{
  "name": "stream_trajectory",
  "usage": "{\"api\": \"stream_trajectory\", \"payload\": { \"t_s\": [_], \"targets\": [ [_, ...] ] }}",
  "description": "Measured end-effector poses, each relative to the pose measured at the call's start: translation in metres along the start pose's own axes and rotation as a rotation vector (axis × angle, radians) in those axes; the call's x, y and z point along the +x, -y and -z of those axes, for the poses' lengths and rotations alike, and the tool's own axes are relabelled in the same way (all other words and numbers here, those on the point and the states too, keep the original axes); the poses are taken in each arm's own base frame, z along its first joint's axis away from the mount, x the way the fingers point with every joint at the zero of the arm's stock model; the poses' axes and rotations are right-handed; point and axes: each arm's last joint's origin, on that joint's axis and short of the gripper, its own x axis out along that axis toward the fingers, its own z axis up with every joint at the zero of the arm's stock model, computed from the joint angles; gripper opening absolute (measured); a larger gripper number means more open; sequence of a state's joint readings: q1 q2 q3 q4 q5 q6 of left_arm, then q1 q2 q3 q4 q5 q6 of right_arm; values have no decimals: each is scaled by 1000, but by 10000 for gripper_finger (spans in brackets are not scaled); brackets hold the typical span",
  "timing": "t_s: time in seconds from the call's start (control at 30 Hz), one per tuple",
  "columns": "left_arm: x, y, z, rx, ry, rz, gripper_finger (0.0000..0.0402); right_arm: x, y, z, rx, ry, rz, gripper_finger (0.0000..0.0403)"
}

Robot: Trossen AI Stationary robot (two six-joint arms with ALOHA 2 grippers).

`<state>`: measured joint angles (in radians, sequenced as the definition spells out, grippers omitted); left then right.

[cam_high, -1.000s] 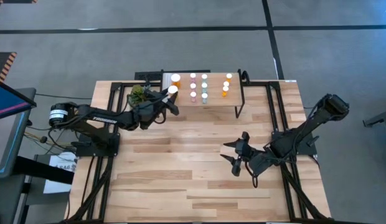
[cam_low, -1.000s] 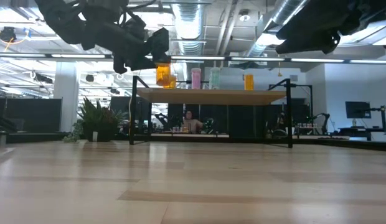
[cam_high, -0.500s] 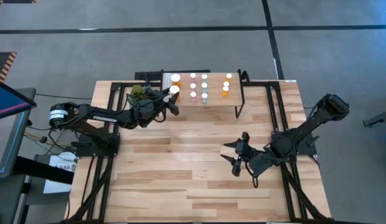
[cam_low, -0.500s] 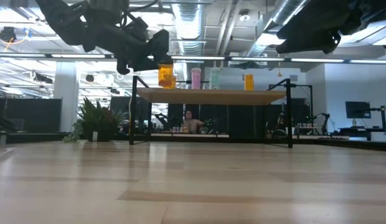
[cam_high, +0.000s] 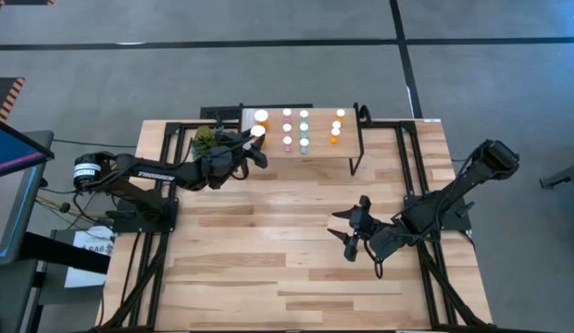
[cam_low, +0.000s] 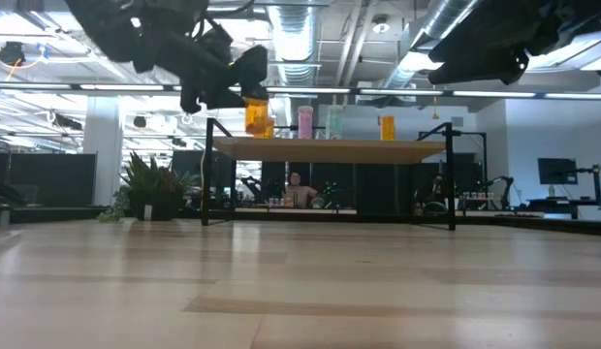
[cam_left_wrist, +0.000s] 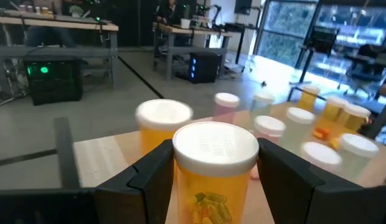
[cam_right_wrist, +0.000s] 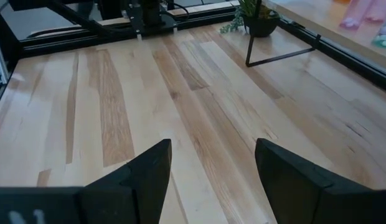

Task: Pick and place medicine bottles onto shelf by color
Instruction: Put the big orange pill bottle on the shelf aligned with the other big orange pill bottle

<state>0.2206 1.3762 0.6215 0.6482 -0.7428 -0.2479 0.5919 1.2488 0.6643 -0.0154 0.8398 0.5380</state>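
Your left gripper (cam_high: 256,148) sits at the upper centre-left of the overhead frame, at the left end of the shelf (cam_high: 317,153), its fingers pinching a large orange bottle (cam_high: 257,133) with a white cap. In the left wrist view that bottle (cam_left_wrist: 214,173) fills the lower middle of the frame between the two dark fingers (cam_left_wrist: 149,180), capsules visible through its orange wall. Directly behind it stands a second large orange bottle (cam_left_wrist: 163,121), and beyond, toward the right of that frame, the pink bottles (cam_left_wrist: 226,104), teal bottles (cam_left_wrist: 265,102) and small orange bottles (cam_left_wrist: 309,96) stand on the light wood top.

From overhead, you see the white caps of the shelved bottles in short rows: the other large orange bottle (cam_high: 261,117) at the left end, the pink (cam_high: 287,141) and teal (cam_high: 304,144) ones in the middle, the small orange ones (cam_high: 334,135) toward the right. A small green plant (cam_high: 205,141) sits on the table (cam_high: 268,268) just left of the shelf, beside the left arm.

In the table-level frame, the held bottle (cam_low: 257,114) shows at upper left of centre, level with the bottles standing on the shelf (cam_low: 330,145); whether its base touches the shelf top you cannot tell.

Your right gripper (cam_high: 350,231) waits at the centre right of the overhead frame, well apart from the shelf, fingers (cam_right_wrist: 149,177) spread wide over bare wood and holding nothing.
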Motion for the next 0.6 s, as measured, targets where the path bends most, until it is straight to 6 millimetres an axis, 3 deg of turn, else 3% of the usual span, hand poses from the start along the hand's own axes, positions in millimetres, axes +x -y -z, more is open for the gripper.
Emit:
{"api": "stream_trajectory", "payload": {
  "t_s": [0.27, 0.6],
  "targets": [
    [-1, 14, -15, 29, 7, -78, 187, 0, 0, 0, 2, -2, 1, 256],
    [6, 26, 15, -8, -23, -59, 187, 0, 0, 1, -2, -6, 4, 256]
  ]
}}
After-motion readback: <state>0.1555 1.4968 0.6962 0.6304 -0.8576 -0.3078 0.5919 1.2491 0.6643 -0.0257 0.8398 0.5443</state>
